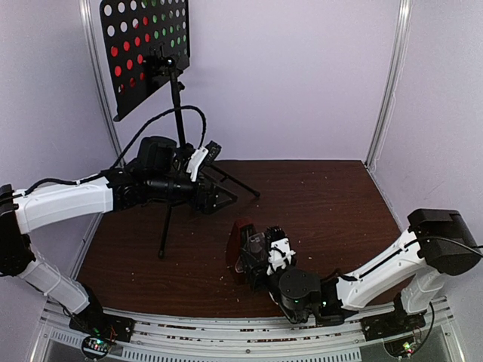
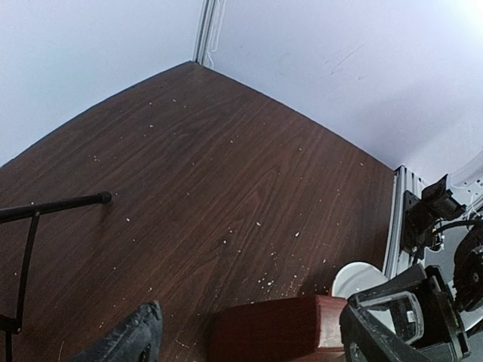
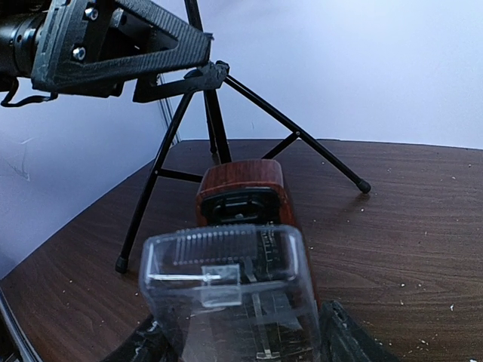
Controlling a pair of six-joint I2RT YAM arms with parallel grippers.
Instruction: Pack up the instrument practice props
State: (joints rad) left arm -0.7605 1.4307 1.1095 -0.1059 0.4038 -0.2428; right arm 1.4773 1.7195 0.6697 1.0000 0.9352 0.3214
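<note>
Jaws of the right gripper [image 3: 241, 328] are clamped on the clear cover [image 3: 226, 279], with a dark finger [image 3: 339, 335] pressed to each side. Cover is held at the front face of the metronome [image 1: 241, 243], below its top; pendulum and scale show through it. Fully seated or not: cannot tell. Metronome stands upright on the table [image 1: 332, 204], near the front edge, its scale face turned toward the right gripper.

Further back and to the left, the left gripper [image 1: 219, 197] hangs wide open and empty, low among the spread legs of the tripod music stand [image 1: 178, 105]. Contact with the legs: cannot tell. Stand is upright at back left, its perforated desk tilted. Red sheet [image 1: 121, 69] and green sheet [image 1: 162, 29] show through the holes.
</note>
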